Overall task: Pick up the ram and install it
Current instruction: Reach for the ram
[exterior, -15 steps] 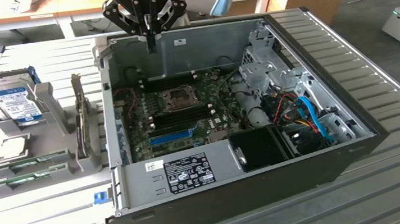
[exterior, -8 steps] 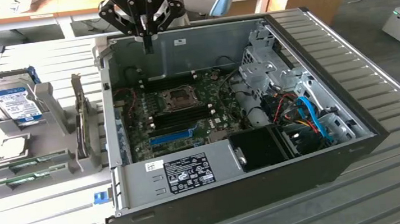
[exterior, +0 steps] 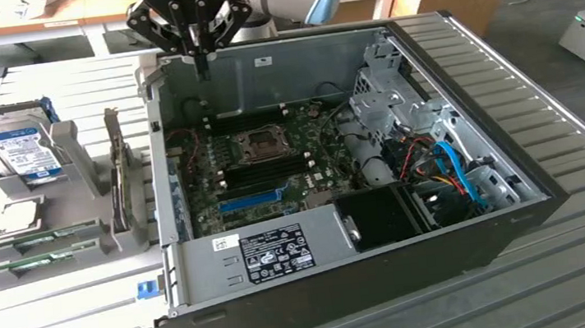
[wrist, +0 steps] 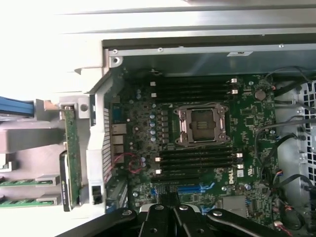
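Two slim green ram sticks [exterior: 46, 240] lie in a grey holder [exterior: 18, 270] on the table, at the exterior view's left of the open computer case [exterior: 393, 268]. The wrist view shows the ram [wrist: 23, 182] in the same holder. My gripper [exterior: 202, 73] hangs shut and empty above the far edge of the case, well away from the ram. Its black fingertips [wrist: 170, 203] meet over the motherboard [wrist: 247, 118]. The long black memory slots [wrist: 195, 90] on both sides of the CPU socket [wrist: 202, 123] hold nothing.
A hard drive [exterior: 24, 149] stands in the holder's rear part, with an upright green card [wrist: 73, 158] beside the case wall. Inside the case are a blue expansion slot [exterior: 249, 199], a black fan shroud [exterior: 387, 215] and cables [exterior: 447, 163].
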`<state>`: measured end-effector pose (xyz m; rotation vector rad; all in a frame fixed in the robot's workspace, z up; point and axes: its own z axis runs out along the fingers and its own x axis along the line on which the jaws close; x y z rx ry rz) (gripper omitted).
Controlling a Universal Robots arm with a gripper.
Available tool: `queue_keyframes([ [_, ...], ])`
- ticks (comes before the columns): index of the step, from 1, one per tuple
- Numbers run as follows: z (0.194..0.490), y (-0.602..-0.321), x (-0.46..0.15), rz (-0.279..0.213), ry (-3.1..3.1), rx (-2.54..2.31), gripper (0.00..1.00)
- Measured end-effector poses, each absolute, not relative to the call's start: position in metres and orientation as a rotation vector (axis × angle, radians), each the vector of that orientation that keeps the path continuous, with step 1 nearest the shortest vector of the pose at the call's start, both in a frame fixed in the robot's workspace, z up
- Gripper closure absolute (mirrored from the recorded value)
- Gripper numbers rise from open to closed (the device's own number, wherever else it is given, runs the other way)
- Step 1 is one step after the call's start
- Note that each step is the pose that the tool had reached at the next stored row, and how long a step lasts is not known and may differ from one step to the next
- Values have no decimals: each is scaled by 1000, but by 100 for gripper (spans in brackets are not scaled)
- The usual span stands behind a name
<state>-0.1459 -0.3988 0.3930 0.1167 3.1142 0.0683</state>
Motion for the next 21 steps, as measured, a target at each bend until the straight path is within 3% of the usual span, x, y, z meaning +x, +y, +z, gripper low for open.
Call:
queue_keyframes([
  [21, 392, -399, -192, 68, 3119, 117, 89],
])
